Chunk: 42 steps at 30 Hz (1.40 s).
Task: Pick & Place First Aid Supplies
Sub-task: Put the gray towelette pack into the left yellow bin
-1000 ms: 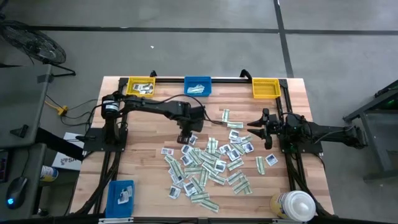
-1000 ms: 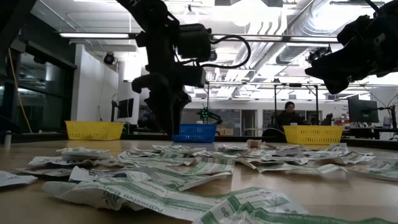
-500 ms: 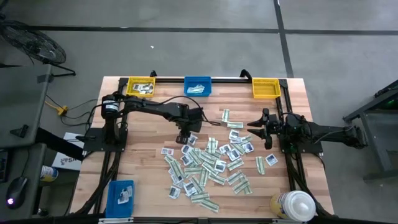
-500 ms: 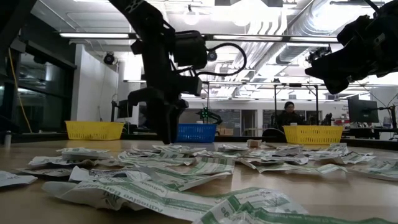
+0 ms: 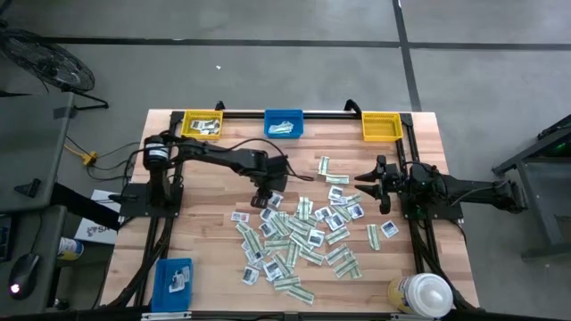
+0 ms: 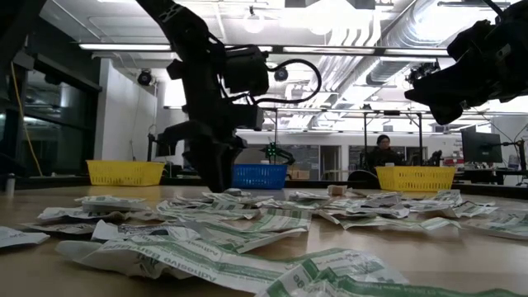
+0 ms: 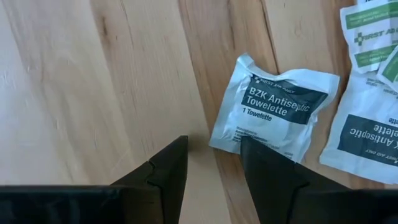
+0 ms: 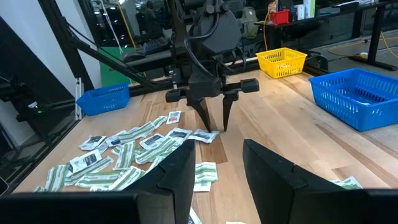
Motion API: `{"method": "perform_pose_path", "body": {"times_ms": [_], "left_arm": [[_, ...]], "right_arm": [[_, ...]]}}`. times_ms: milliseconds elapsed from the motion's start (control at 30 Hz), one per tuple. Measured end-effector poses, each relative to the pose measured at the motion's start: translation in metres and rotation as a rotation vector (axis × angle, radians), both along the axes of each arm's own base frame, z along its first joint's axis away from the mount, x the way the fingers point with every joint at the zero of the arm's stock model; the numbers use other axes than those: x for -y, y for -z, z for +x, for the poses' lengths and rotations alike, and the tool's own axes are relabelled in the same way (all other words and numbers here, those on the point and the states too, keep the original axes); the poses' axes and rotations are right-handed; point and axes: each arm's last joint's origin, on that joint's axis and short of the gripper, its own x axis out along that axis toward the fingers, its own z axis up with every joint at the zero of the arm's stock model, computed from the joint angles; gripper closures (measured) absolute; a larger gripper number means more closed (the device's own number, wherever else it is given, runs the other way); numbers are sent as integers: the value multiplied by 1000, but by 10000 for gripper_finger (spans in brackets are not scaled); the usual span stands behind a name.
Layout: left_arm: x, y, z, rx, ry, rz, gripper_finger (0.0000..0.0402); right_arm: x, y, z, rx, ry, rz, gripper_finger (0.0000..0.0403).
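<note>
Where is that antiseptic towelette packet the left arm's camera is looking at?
The towelette packet lies flat on the wooden table, at the edge of the packet pile, just beyond the open left pincer.

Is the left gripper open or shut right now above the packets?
Open. The left gripper shows bare wood between its two fingers, holding nothing, with one fingertip at the edge of the antiseptic towelette packet.
</note>
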Motion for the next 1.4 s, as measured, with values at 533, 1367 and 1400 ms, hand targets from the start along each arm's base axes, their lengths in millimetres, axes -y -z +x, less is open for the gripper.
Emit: {"method": "perform_pose_path", "body": {"times_ms": [533, 1367, 1400], "left_arm": [[2, 20, -12, -6, -42, -46, 380], [-4, -16, 3, -12, -95, -11, 401], [-6, -21, 5, -1, -103, -10, 401]], "right_arm": [[0, 0, 0, 0, 0, 0, 274], [0, 0, 0, 0, 0, 0, 274], [0, 0, 0, 0, 0, 0, 274]]}}
